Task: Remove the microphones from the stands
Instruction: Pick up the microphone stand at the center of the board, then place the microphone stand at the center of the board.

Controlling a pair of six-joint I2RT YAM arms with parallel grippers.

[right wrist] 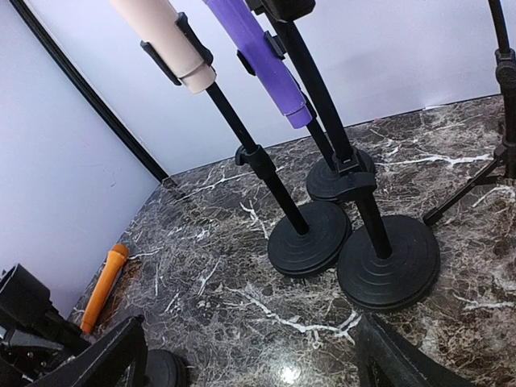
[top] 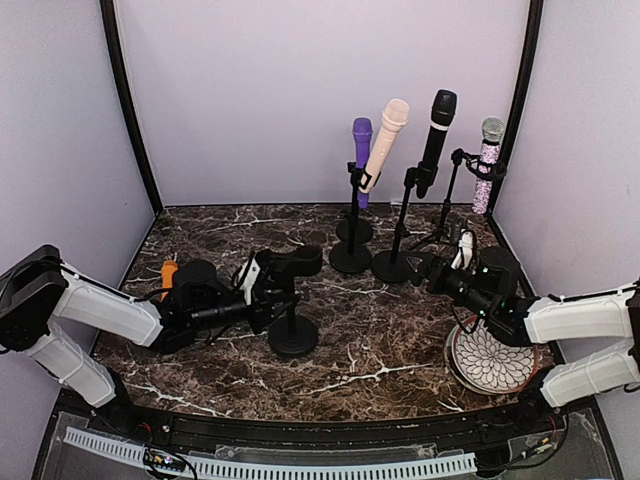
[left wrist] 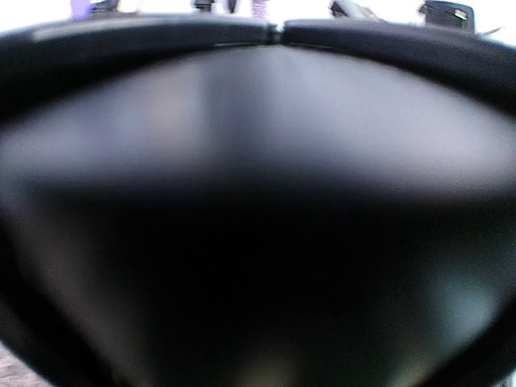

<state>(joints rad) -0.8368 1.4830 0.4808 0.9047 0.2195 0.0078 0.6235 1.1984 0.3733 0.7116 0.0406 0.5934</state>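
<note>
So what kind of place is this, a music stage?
Probably a robot test booth, not a stage: plain lilac walls around a marble-patterned table, two robot arms at its near edge, microphones on stands at the back.

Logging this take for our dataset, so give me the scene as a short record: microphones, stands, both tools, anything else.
on stands at the back: purple microphone, pink microphone, black microphone, glittery microphone
lying loose, far left: orange microphone
near stand: alone in front, left tool at its top
left tool grip: unclear, its camera blocked by something dark
right tool: open, empty, low by the stand bases
plate: patterned, front right
</note>
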